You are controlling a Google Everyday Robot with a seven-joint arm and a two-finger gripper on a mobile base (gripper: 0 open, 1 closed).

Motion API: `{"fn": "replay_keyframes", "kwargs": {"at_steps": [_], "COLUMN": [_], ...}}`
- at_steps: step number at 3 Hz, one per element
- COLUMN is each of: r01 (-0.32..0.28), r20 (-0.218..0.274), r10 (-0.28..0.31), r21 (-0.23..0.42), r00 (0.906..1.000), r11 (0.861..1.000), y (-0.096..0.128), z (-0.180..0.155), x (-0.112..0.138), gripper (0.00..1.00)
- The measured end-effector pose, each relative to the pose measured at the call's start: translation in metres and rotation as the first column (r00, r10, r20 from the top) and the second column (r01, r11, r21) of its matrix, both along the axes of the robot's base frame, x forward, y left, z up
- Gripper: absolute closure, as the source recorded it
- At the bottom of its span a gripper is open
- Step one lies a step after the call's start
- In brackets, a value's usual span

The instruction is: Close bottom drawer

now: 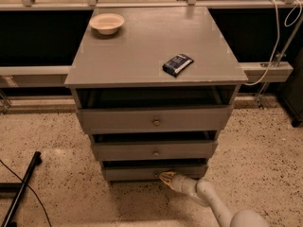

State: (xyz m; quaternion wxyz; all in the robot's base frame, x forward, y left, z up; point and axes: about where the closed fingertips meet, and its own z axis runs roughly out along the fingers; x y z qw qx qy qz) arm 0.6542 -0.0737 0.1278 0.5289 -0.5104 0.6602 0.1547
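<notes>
The robot's white arm [215,207] comes in low from the right, close to the floor. At its end is the pincer [167,177]. It sits right at the front of the bottom drawer [130,173], close to the middle. The pincer is shut.

The bottom drawer is just in front of the pincer and is the lowest of three. A dark gap shows above its front, so it looks a bit open and needs a push.

The arm comes in at a slant, not straight on. A slanted push may turn the drawer a little, and then it could get stuck on its way in. The drawer front is flat and smooth, so the pincer tip may slide off to the side or slip under the bottom edge.

Just above the pincer is the middle drawer [123,151], and higher up is the top drawer [118,119]. Both look a bit open too. If the pincer lifts, it may push the wrong one.

Far up and behind the pincer, a dark packet [177,64] and a small bowl [107,23] sit on the counter [142,51]. A very hard shove could shake them.
</notes>
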Motion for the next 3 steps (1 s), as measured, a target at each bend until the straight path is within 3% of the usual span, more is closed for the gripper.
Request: {"fn": "replay_keyframes", "kwargs": {"at_steps": [1,2,3], "r01": [-0.002,-0.014,-0.065], "r20": [0.025,0.017,-0.039], "r10": [0.002,0.014,0.065], "r21": [0.000,-0.011,-0.003], "r00": [0.9997,0.9998,0.9972], "r11": [1.000,1.000,0.998], "y": [-0.007,-0.018,-0.046], "z": [0.004,0.008,0.010], "x": [0.005,0.003,-0.024], "gripper": [1.00,1.00,1.00]}}
